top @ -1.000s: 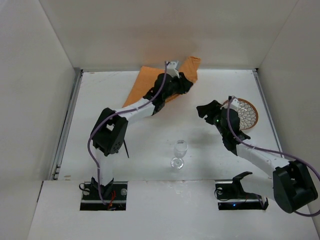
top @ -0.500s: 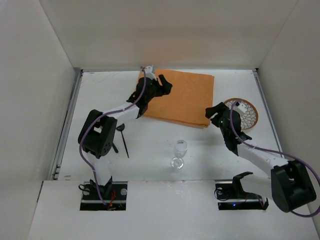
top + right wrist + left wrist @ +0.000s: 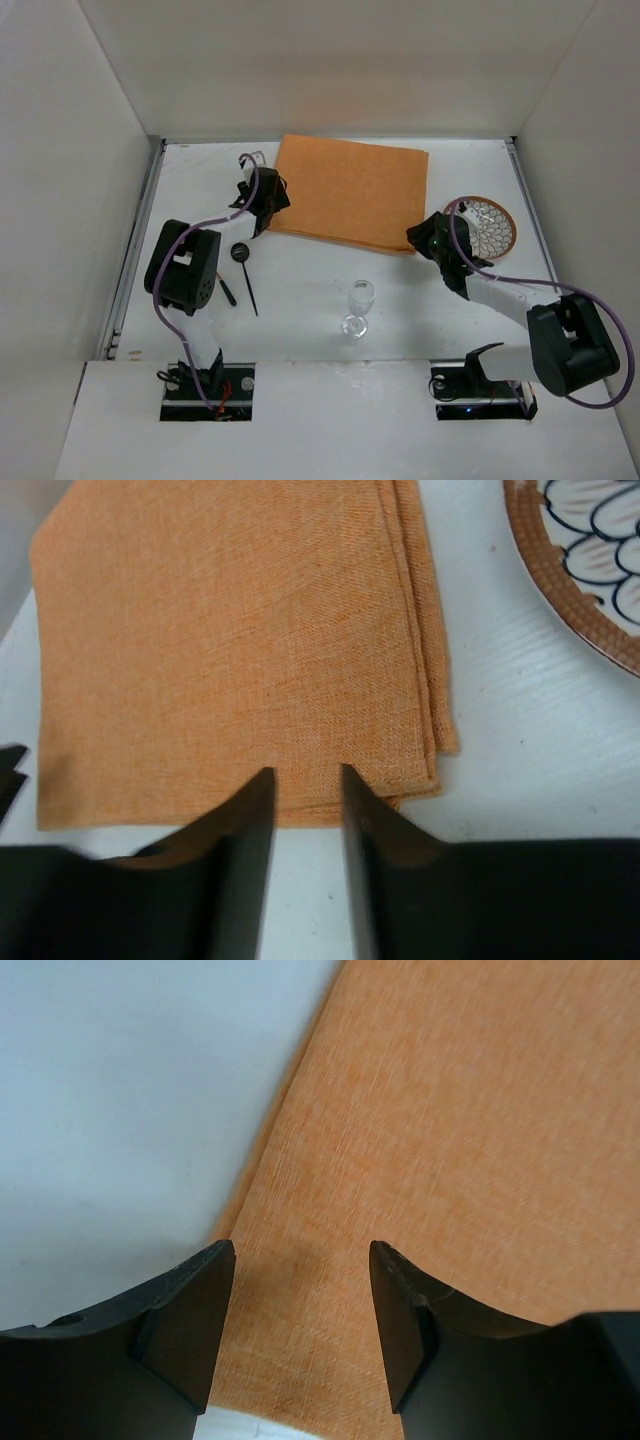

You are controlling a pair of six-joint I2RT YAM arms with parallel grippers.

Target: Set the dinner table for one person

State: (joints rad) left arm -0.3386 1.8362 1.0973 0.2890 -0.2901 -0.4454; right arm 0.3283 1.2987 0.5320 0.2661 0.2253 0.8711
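- Since half a second ago, left gripper (image 3: 266, 200) has slid left to the near left corner of the mat (image 3: 350, 195); table (image 3: 300, 335) lies flat beneath, rails (image 3: 130, 262) running near to far.
- Left wrist: jaws wide over mat edge.
- Right wrist: right gripper (image 3: 305, 790) narrowly parted at mat's near edge.

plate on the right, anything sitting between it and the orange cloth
Nothing rests there: bare tabletop separates plate and orange cloth. Only the right gripper hangs nearby, at the cloth's near right corner.
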